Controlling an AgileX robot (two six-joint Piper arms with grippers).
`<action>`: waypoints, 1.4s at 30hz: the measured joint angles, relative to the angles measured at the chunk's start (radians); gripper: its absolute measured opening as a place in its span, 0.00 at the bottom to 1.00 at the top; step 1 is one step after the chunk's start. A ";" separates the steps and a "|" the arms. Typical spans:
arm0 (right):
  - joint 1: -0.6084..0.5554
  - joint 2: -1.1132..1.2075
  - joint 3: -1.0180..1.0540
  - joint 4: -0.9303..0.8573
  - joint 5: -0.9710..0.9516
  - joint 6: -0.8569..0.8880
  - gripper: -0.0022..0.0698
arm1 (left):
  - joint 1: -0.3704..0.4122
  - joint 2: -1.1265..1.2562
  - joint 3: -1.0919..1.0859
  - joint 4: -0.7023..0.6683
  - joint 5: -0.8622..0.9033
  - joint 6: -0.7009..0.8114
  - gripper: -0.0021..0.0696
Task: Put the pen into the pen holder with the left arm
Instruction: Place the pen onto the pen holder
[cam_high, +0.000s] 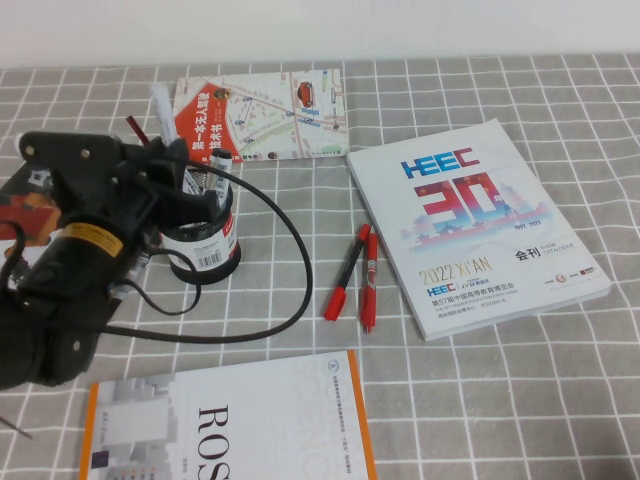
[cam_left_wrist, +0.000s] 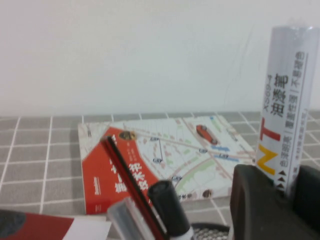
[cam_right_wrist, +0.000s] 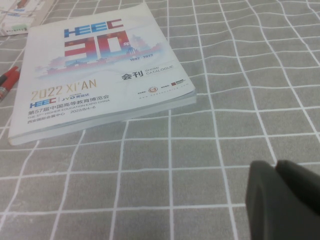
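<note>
The pen (cam_left_wrist: 289, 105), white with printed characters and an orange mark, stands upright, pinched in the left hand (cam_left_wrist: 280, 200); the left wrist view shows its barrel rising from between the black fingers (cam_left_wrist: 255, 205). In the high view its white top (cam_high: 160, 105) pokes up above the left hand (cam_high: 175, 175), which hangs directly over the pen holder (cam_high: 205, 245). The holder stands at about 9 o'clock on the desk (cam_high: 480, 400) and already carries several pens; only the wrist view shows a black-capped one (cam_left_wrist: 170, 207) and a thin red-edged one (cam_left_wrist: 125, 175) up close.

Two red pens (cam_high: 357, 275) lie side by side near the desk's centre, well apart from the holder, with a black cable (cam_high: 290, 250) looping between. Four printed items show: a map booklet (cam_high: 265, 115) at 12 o'clock, a white catalogue (cam_high: 475, 235) at 3 o'clock, an orange-edged magazine (cam_high: 230, 430) at 6 o'clock cut by the near edge, and a red-covered item (cam_high: 15, 205) at the 9 o'clock edge. Open checked cloth lies at 4 to 5 o'clock.

The right hand (cam_right_wrist: 285, 200) appears in the right wrist view, and its dark tip at the bottom right corner of the high view, low over bare cloth near the catalogue (cam_right_wrist: 100, 65); its fingers look pressed together.
</note>
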 joint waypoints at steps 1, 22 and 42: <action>0.000 0.000 0.000 0.000 0.000 0.000 0.01 | 0.000 0.013 -0.002 0.000 -0.008 -0.003 0.18; 0.000 0.000 0.000 0.000 0.000 0.000 0.01 | 0.000 0.089 -0.004 0.000 -0.082 -0.041 0.20; 0.000 0.000 0.000 0.002 0.000 0.000 0.01 | 0.000 -0.203 -0.004 0.105 0.209 -0.060 0.20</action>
